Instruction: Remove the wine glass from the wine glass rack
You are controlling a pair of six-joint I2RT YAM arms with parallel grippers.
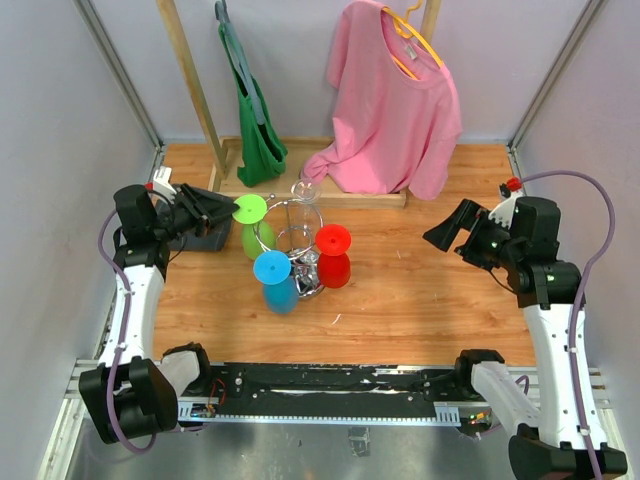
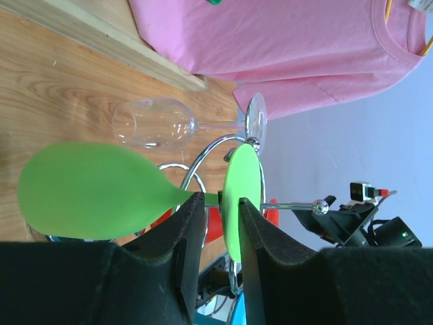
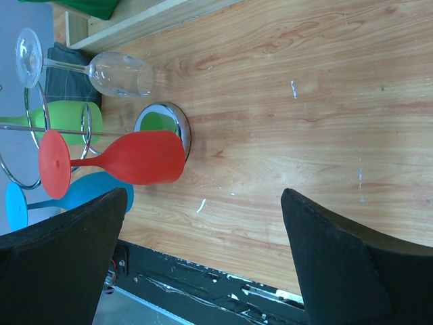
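1. Wooden table point(image 1: 420, 300): it carries all items and runs from the arm bases to the back wall.
2. Pink T-shirt point(image 1: 395, 110): it hangs on a hanger at 1 o'clock from the rack, with its hem resting on a low wooden rail.
3. Wooden frame point(image 1: 193, 80): a slanted post at 11 o'clock, with a green garment point(image 1: 255, 130) draped beside it.
4. Left arm point(image 1: 135, 300): it reaches in from 9 o'clock. Right arm point(image 1: 560, 320): it stands at 3 o'clock, well apart from the rack.
5. Wine glass rack point(image 3: 162, 125): it stands upright near the table's middle, with wire rings above its shiny round base.
6. Green wine glass point(image 2: 88, 193): it hangs inverted on the rack at 9 o'clock, foot uppermost.
7. Red wine glass point(image 3: 145, 159): it hangs at 4 o'clock. Blue wine glass point(image 1: 279, 293): it hangs at 7 o'clock. Clear wine glass point(image 2: 149, 123): it hangs at 12 o'clock.
8. Left gripper point(image 2: 220, 200): its fingers are narrowly parted and straddle the green wine glass where stem meets foot. The wrist view does not show whether the pads bear on it.
9. Right gripper point(image 3: 203, 196): its fingers are spread wide and hold nothing. It points toward the rack from 3 o'clock.
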